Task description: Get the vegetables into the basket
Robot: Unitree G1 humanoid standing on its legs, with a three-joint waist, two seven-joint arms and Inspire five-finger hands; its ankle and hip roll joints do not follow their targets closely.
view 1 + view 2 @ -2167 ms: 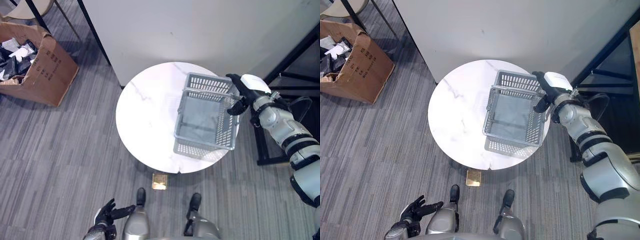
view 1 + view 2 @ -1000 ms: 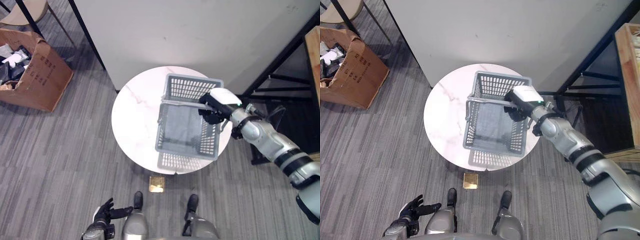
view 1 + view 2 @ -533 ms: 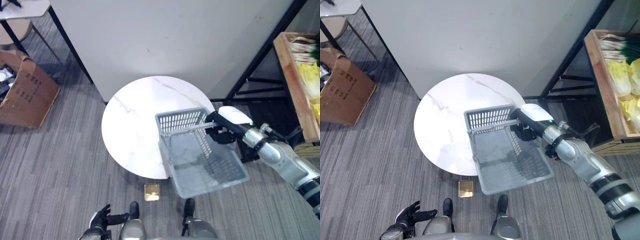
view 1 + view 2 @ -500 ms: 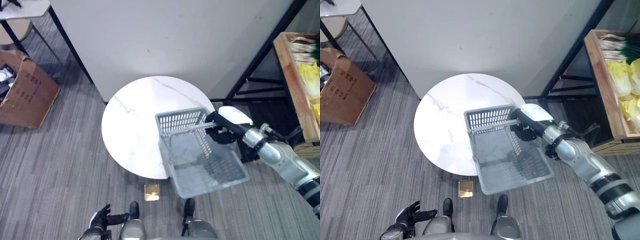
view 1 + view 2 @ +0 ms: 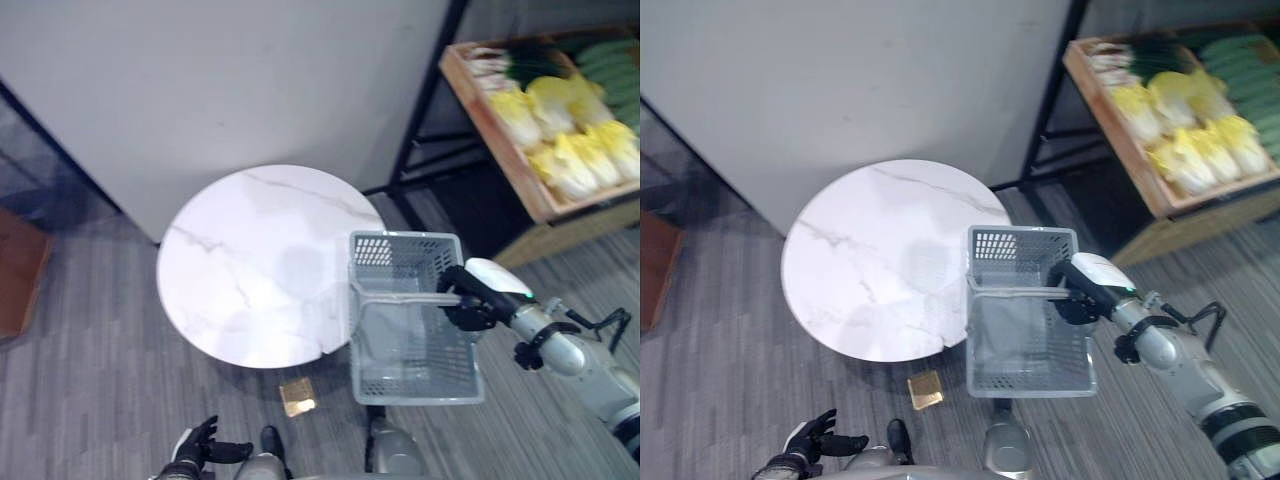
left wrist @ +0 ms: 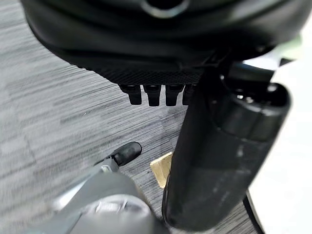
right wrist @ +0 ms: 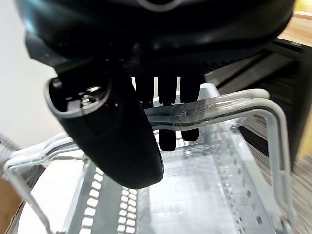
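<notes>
Now the right hand (image 5: 1080, 296) grips the empty basket (image 5: 1028, 350) by its handle, off the table (image 5: 880, 290); vegetables (image 5: 1180, 130) lie far right, nearer this hand. Left hand (image 5: 200, 447) hangs relaxed.

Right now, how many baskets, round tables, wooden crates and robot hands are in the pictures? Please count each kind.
Basket: 1
Round table: 1
Wooden crate of vegetables: 1
Hands: 2, the right hand on the basket's handle and the left hand open in the air
Total: 5
</notes>
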